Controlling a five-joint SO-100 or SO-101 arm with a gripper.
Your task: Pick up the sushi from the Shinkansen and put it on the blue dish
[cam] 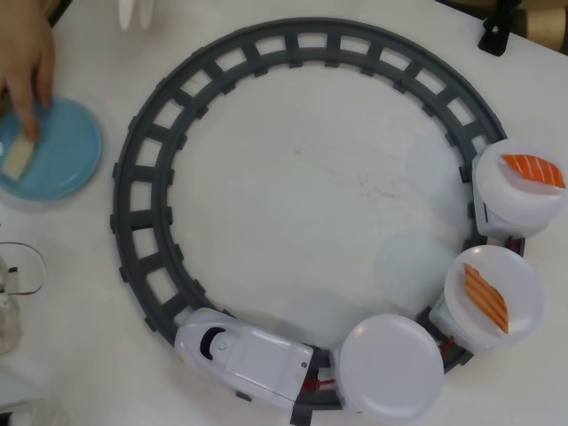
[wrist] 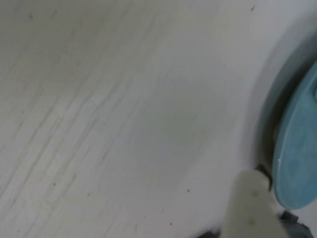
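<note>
The Shinkansen (cam: 244,352) sits at the bottom of the grey ring track (cam: 177,80) in the overhead view, nose to the left; directly behind it comes an empty white plate (cam: 390,366), then a plate carrying the sushi (cam: 485,297), then one with a vivid red-orange piece (cam: 533,169). The sushi's long axis runs diagonally — upper left to lower right — across its plate, striped top facing up. Well to the train's upper left lies the blue dish (cam: 62,146), where a person's hand (cam: 25,62) presses a pale cream piece (cam: 19,156) at its left edge.

The arm's white fingertips show at the top edge of the overhead view; in the wrist view only a blurred pale finger (wrist: 252,203) shows beside the dish rim, so whether the fingers are released or clenched I cannot tell.

Judged from this, the pick is not yet begun; a good approach would wait for the hand to clear, come down over the second car, and set the fingers across the sushi's short width — square to that diagonal.
</note>
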